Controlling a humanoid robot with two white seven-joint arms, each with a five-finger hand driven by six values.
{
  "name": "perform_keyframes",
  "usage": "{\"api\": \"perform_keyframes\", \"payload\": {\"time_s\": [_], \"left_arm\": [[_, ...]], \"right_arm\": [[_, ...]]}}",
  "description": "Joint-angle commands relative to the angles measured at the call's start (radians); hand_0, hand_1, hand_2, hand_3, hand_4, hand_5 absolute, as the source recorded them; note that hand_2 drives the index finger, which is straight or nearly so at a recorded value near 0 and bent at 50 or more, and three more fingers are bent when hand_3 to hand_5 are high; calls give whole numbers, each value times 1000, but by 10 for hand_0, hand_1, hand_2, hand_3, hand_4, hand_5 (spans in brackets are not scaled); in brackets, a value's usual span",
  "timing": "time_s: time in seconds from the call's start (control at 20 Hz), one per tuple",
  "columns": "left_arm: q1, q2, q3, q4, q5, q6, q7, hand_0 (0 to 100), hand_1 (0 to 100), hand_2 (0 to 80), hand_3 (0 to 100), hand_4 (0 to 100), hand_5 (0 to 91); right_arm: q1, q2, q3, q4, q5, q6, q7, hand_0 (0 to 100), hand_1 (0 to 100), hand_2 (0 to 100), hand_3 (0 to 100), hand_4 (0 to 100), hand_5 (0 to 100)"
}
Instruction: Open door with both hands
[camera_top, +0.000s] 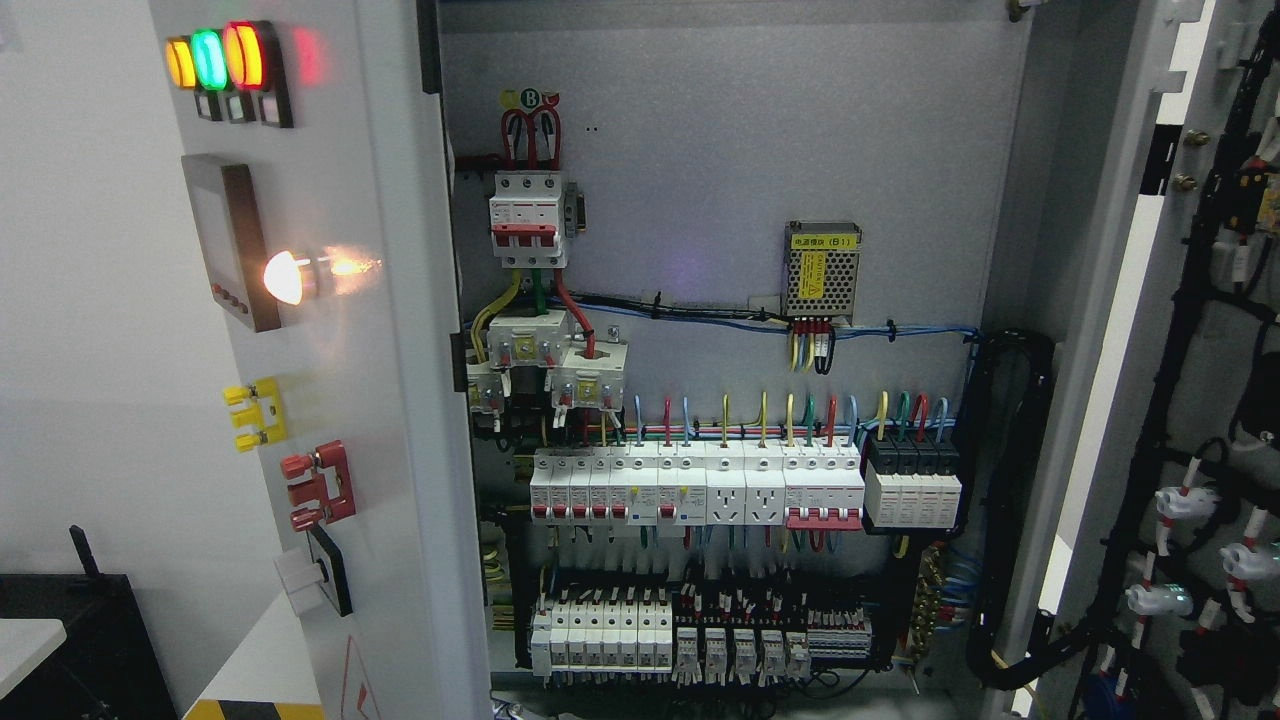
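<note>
Neither hand is showing, so their fingers cannot be told. Two doors (330, 400) (1190, 400) are standing open; four lamps (212, 60) are glowing.

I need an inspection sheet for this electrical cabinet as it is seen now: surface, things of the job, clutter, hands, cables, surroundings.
Surface: grey back panel inside the cabinet, fully exposed.
Job's things: left door swung open, edge toward the camera; right door open too, its inner side showing.
Clutter: nothing seen.
Hands: nothing seen; neither arm is in view.
Cables: coloured wires enter the breaker rows; a black cable bundle loops at the right.
Surroundings: indicator lamps lit orange, green and red on the left door; white wall at the left.
</note>
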Motion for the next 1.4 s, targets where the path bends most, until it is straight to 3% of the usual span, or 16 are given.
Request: {"api": "perform_keyframes", "payload": {"time_s": [0.0,1.35], "left_arm": [[-32,0,0,0,-1,1,-1,0,0,0,0,0,0],[-32,0,1,0,1,1,1,0,0,0,0,0,0]], "right_arm": [[8,-35,57,-22,1,2,-3,384,0,0,0,0,0],[-26,-25,132,-20,13,8,-29,383,0,0,0,0,0]]}}
